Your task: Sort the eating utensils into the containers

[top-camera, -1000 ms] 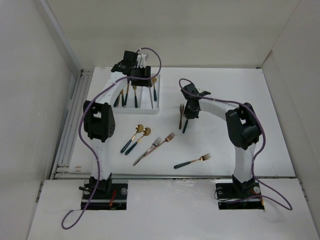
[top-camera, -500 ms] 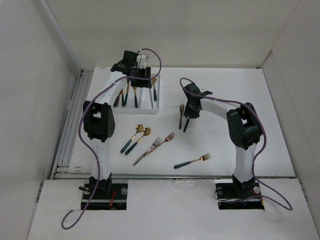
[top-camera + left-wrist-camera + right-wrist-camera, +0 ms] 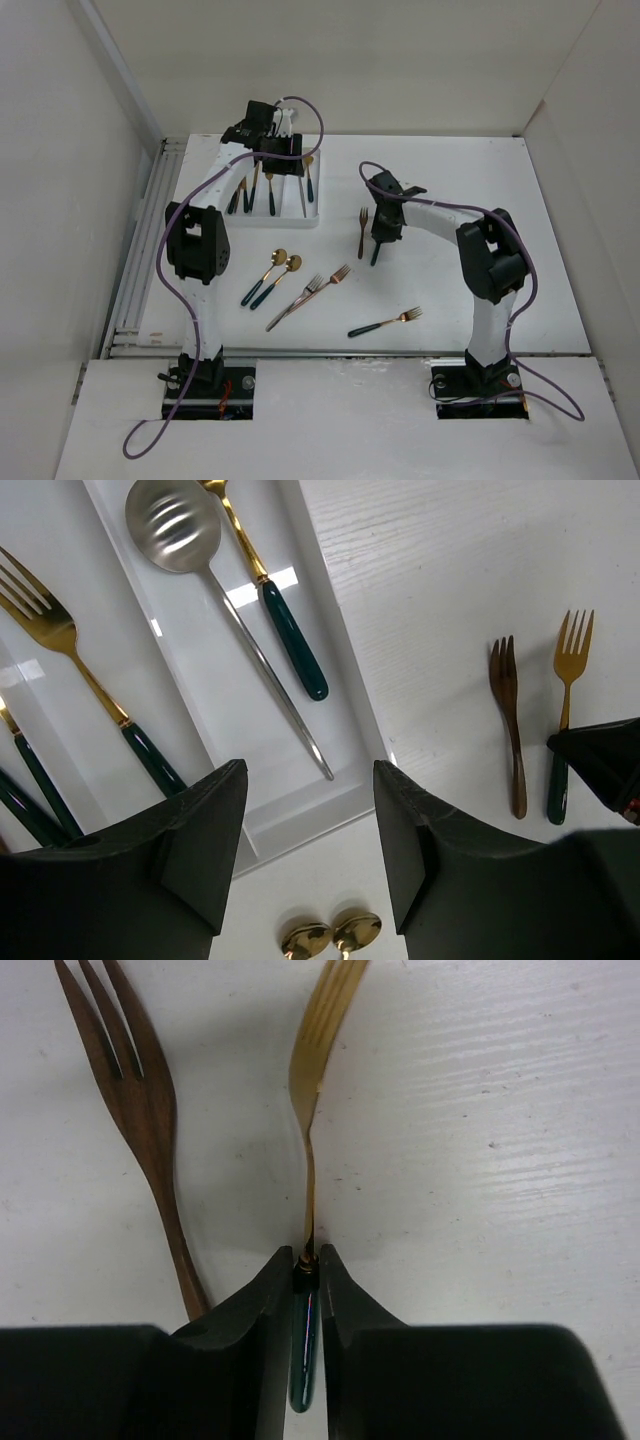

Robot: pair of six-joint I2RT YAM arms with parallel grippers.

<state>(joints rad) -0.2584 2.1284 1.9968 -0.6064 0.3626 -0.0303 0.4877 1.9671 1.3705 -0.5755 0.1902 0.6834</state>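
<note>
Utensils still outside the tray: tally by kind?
Forks: 5, one of them clamped by its green handle in the right gripper
Spoons: 2
Total: 7

The brown fork (image 3: pixel 150 1140) lies just beside the gold fork (image 3: pixel 318 1060) on its left (tines almost level), crowding that side; the tabletop (image 3: pixel 500 1160) to its right is bare. In the tray (image 3: pixel 340 680), a silver spoon (image 3: pixel 175 525) and a green-handled utensil (image 3: pixel 295 640) take up the right compartment.
</note>
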